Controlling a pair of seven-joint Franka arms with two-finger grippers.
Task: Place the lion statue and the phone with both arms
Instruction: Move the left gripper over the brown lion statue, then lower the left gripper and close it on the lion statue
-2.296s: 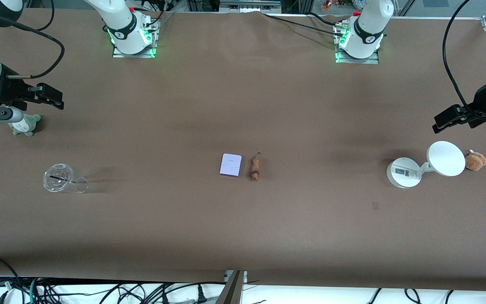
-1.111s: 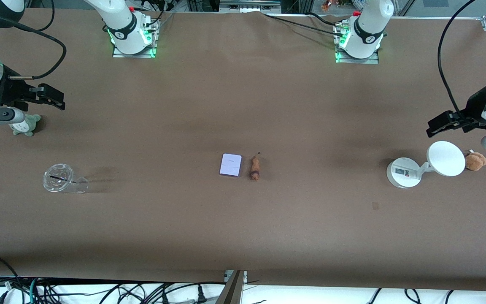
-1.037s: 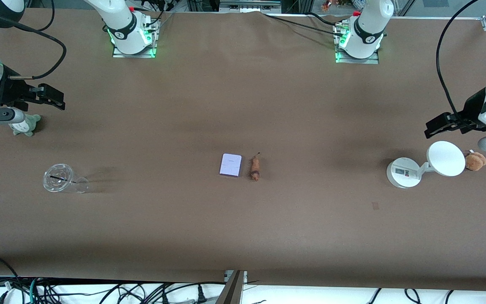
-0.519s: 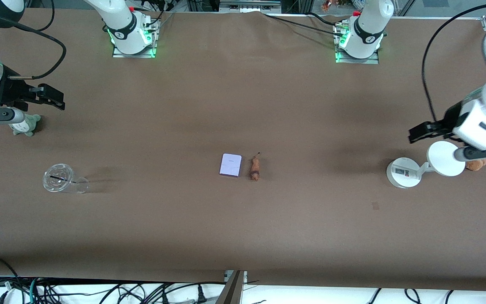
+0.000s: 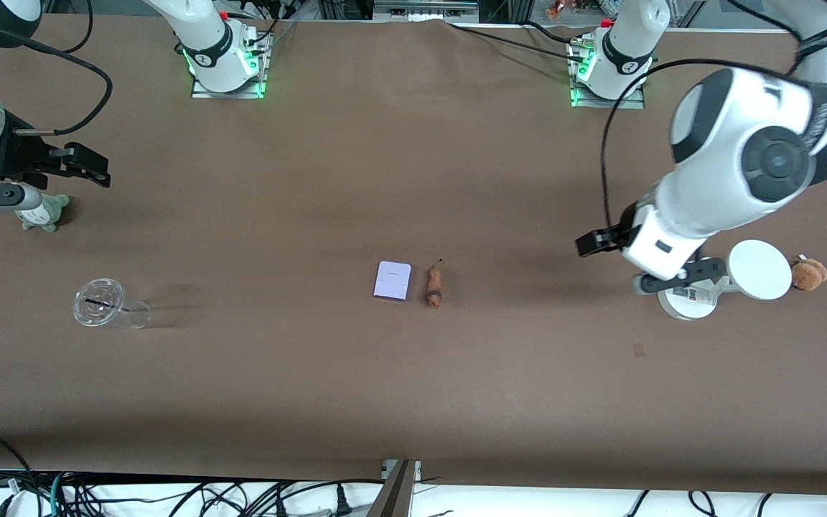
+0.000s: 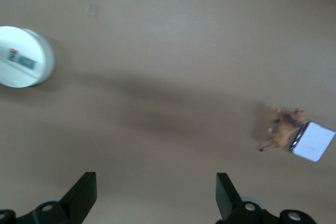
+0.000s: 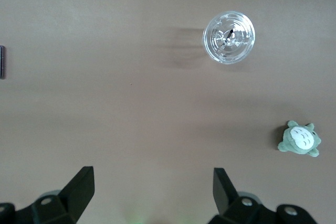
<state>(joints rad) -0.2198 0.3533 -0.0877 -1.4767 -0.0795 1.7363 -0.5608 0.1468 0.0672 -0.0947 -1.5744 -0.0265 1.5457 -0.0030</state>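
The phone (image 5: 392,280), a flat pale lavender rectangle, lies at the table's middle. The lion statue (image 5: 433,286), a slim orange-brown figurine, lies right beside it on the side toward the left arm's end. My left gripper (image 5: 591,244) is open and empty, up over bare table between the lion statue and the white stand. Its wrist view shows the lion statue (image 6: 283,134) beside the phone (image 6: 313,141), well off from the open left gripper (image 6: 155,198). My right gripper (image 5: 89,164) is open and empty, waiting over the right arm's end; the open right gripper (image 7: 152,192) is over bare table.
A white stand (image 5: 686,307) with a round disc (image 5: 759,269) and a brown plush (image 5: 808,273) sit at the left arm's end. A clear cup (image 5: 101,303) and a grey-green plush (image 5: 44,212) sit at the right arm's end.
My left arm has swung in from its end of the table toward the middle, passing over the white stand. The right arm, phone and lion statue have not moved.
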